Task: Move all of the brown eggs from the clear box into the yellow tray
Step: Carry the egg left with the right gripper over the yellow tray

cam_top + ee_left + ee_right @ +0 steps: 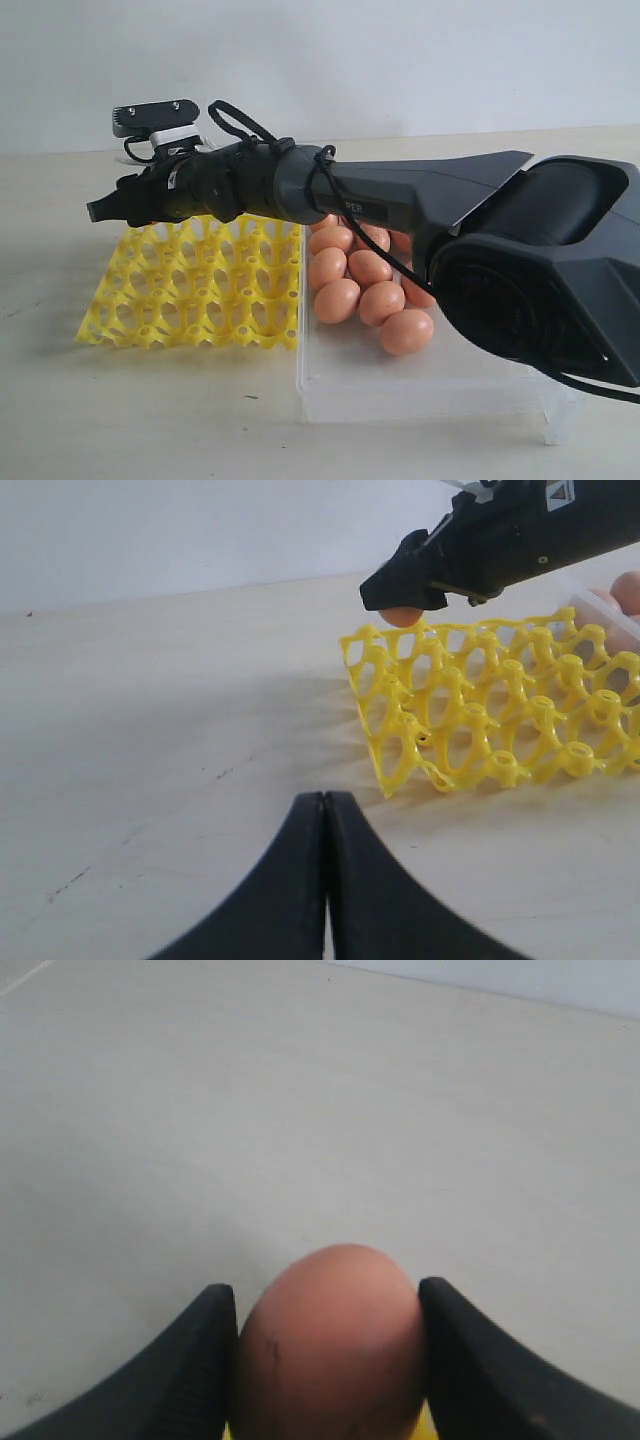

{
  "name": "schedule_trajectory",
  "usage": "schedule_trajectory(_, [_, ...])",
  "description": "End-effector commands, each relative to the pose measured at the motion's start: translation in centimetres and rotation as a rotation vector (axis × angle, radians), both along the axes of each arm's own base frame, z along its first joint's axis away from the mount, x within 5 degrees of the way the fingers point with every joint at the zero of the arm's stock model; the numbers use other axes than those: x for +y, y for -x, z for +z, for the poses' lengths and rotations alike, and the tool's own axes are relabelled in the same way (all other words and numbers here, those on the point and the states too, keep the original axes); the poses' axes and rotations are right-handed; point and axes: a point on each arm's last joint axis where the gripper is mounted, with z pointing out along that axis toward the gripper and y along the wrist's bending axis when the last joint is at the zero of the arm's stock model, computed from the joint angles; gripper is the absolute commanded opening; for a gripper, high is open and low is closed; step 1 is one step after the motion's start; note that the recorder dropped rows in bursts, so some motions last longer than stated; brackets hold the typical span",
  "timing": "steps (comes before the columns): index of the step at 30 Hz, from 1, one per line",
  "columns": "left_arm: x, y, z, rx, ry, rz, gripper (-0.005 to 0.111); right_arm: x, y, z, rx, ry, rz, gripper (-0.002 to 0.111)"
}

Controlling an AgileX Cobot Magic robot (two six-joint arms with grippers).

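My right gripper (328, 1305) is shut on one brown egg (330, 1345), both fingers pressed to its sides. In the exterior view this gripper (105, 208) reaches across over the far left corner of the yellow tray (180, 290). From the left wrist view the held egg (402, 616) peeps out under the right gripper (400, 590), just above the yellow tray (480, 720) at its corner. Several brown eggs (370, 285) lie in the clear box (400, 385) to the tray's right. My left gripper (325, 802) is shut with nothing in it, high over the table.
The right arm's black body (530, 270) hangs over the clear box and hides part of it. The pale wooden table (150, 410) spreads in front of the tray and the box. A white wall stands behind.
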Motion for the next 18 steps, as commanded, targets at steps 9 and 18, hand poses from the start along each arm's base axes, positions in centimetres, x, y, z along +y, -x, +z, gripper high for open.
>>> schedule_trajectory(9, [0.0, 0.0, 0.3, -0.019, 0.007, -0.003, 0.0, -0.2, -0.6, -0.7, -0.011, -0.018, -0.016, 0.0])
schedule_trajectory(18, [0.0, 0.0, 0.3, -0.019, 0.007, -0.003, 0.0, -0.1, -0.7, -1.8, -0.009, -0.015, -0.018, 0.0])
